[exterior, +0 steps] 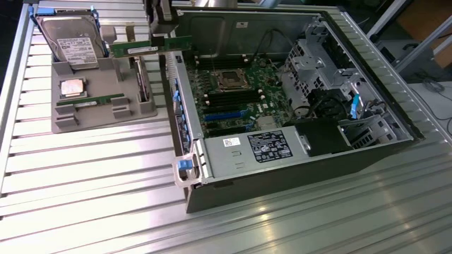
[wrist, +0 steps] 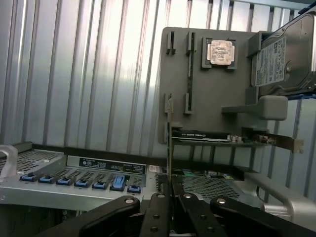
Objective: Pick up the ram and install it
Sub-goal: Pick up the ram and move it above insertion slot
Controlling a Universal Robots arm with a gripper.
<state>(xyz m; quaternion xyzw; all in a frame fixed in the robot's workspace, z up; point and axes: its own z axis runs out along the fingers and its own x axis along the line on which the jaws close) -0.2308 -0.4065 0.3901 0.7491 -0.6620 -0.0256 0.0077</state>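
One step is done: the ram (exterior: 141, 48) has been picked up and is held in the air, just above the edge of the grey tray (exterior: 92, 123), beside the open computer case (exterior: 282, 180). It is not yet pushed into the black slots (exterior: 227, 99) on the motherboard (exterior: 244, 114). The gripper (exterior: 161, 38) is closed tight on the ram, and the twin stick (exterior: 99, 100) is seen lying in the tray
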